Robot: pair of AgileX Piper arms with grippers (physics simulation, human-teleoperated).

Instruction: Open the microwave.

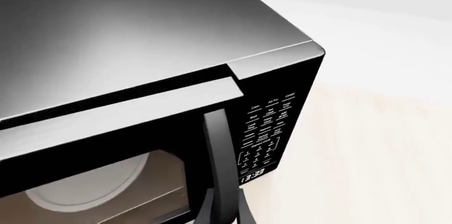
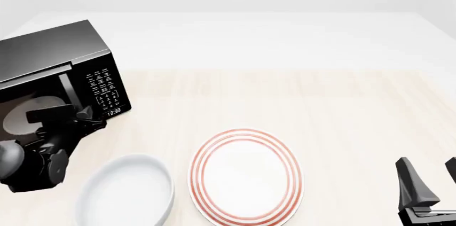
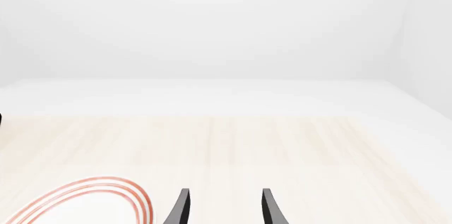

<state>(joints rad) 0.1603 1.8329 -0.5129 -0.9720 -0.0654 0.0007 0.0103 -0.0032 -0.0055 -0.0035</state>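
Microwave [image 2: 57, 71]: glossy black box at the table's [image 2: 321, 103] far left corner, door cracked slightly ajar, seam visible along the top edge. Left gripper [image 2: 71, 116] right at the door front, by the vertical bar handle [image 1: 217, 155]; handle's long axis upright, dead ahead between the fingers. Jaw state there: cannot tell, fingers mostly out of frame. Nearer arm by far: left. Right gripper [image 2: 427, 183] parted and empty, well apart from the microwave, to the right of the red-ringed plate [image 2: 246, 175]. Plain white bowl [image 2: 125, 194] near the microwave's front. White-printed keypad [image 1: 268, 128], pale round turntable [image 1: 92, 187] behind the window.
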